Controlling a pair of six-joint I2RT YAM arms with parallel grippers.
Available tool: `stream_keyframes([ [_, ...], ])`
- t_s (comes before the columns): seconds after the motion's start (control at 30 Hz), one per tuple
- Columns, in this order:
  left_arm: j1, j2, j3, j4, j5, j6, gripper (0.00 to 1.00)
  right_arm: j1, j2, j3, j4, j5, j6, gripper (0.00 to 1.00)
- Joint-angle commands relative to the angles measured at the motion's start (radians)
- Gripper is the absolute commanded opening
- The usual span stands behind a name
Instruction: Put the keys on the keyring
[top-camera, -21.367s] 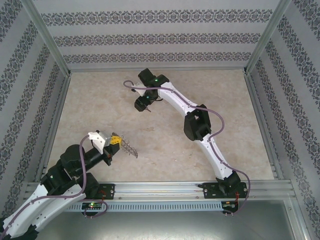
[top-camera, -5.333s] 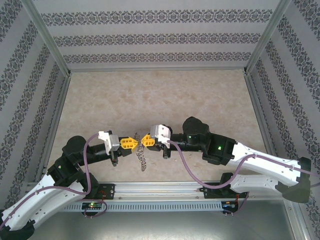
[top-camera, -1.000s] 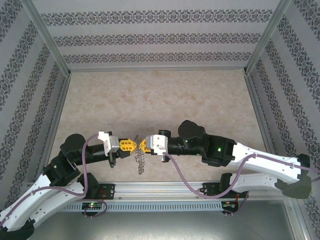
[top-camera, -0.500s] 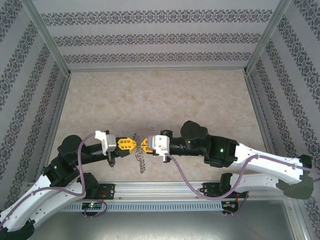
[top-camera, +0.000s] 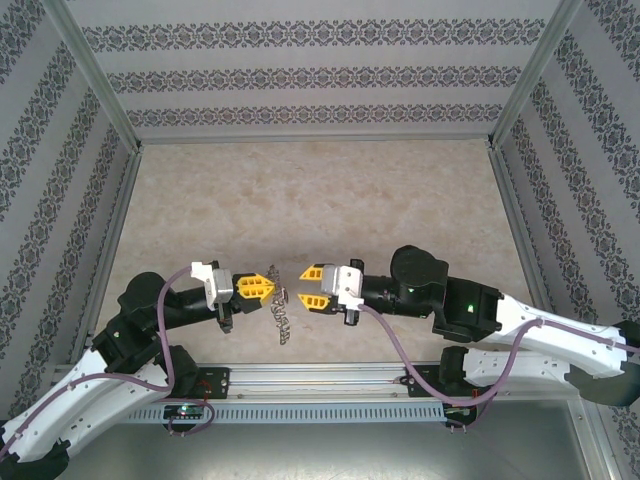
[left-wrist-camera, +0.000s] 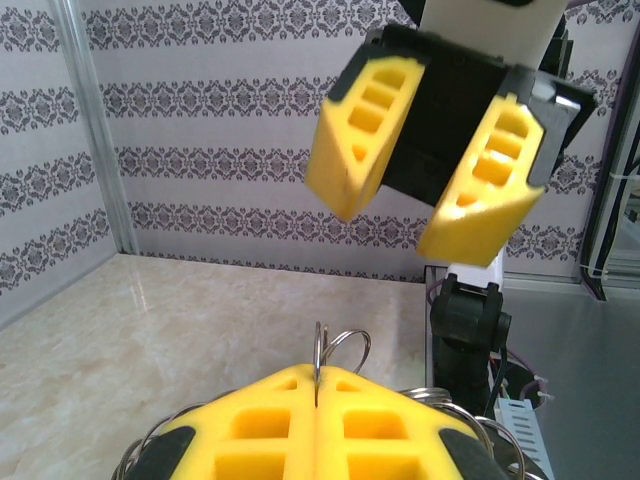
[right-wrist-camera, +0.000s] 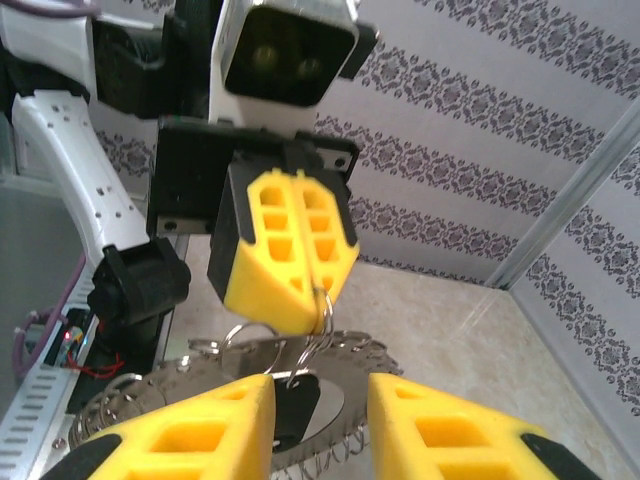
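Two arms over one pale marbled desk (top-camera: 300, 190), walled left, right and far by patterned panels (top-camera: 300, 75). Left arm (top-camera: 145, 305): reaches from the near-left corner toward the middle of the near edge. Right arm (top-camera: 420, 280): stretches in from the near right, its wrist pointing left, so the two wrists face each other head-on. Left fingers (top-camera: 252, 288): yellow pads pressed flat together with no gap, clamped on one wire loop of the keyring; in the left wrist view the pinched loop (left-wrist-camera: 340, 348) stands up from the seam between the pads. Right fingers (top-camera: 312, 272): parted to a moderate gap, holding nothing, their tips just right of the left pair and apart from it; in the right wrist view they straddle the lower frame, with the ring showing between them. Keyring (top-camera: 283, 314): flat grey metal ring with a large centre hole and many small wire loops around its rim, hanging below the left fingertips, off the desk, between the two wrists and close to the near edge; in the right wrist view (right-wrist-camera: 215, 375) it hangs broadside under the closed left fingers (right-wrist-camera: 285, 250).
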Motion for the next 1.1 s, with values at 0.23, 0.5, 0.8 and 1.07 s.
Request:
stream_keyframes([
  [0.23,-0.009,-0.016,-0.01,0.115,0.062,-0.029,0.0,-0.008,0.123,0.093,-0.006,-0.019,0.069,0.27],
  [0.5,-0.009,-0.014,-0.006,0.108,0.065,-0.029,0.0,-0.025,0.137,0.08,0.0,-0.034,0.091,0.23],
  [0.8,-0.009,-0.008,0.003,0.106,0.073,-0.029,0.0,-0.043,0.163,0.083,-0.012,-0.041,0.108,0.2],
  [1.07,-0.009,-0.013,0.003,0.101,0.071,-0.028,0.0,-0.045,0.175,0.085,-0.028,-0.054,0.112,0.22],
])
